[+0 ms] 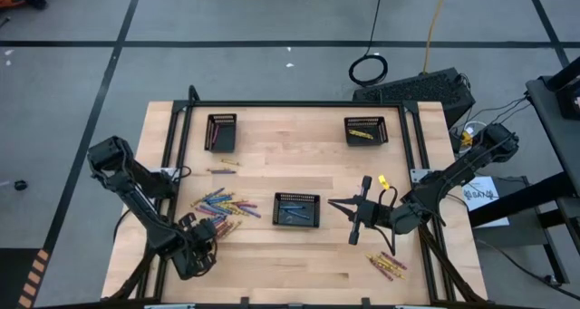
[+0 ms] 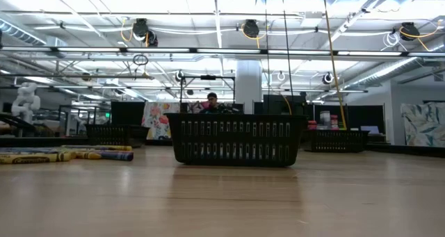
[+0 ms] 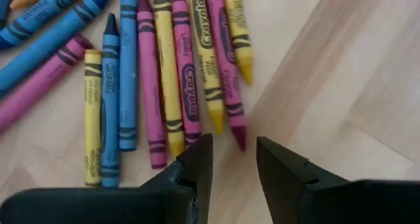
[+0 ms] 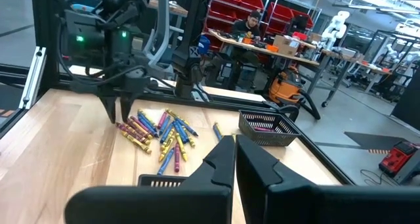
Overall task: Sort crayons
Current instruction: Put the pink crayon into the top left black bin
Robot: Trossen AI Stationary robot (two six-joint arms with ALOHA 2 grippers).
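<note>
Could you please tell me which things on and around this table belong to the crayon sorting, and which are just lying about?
Part of the job:
- crayons in the main pile
- smaller crayon cluster
- three black trays
- left gripper, open above the pile

Just lying about:
- coiled cable on the floor
- black case behind the table

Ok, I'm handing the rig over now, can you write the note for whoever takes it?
Left hand: open, empty, low over the ends of the main crayon pile, left of the centre tray.
Right hand: shut, empty, right of the centre tray.
Done: blue crayons in the centre tray, a yellow crayon in the far-right tray. Far-left tray: contents unclear.
Left: the main crayon pile, a small pile near the table's front-right, and loose crayons behind the main pile.
</note>
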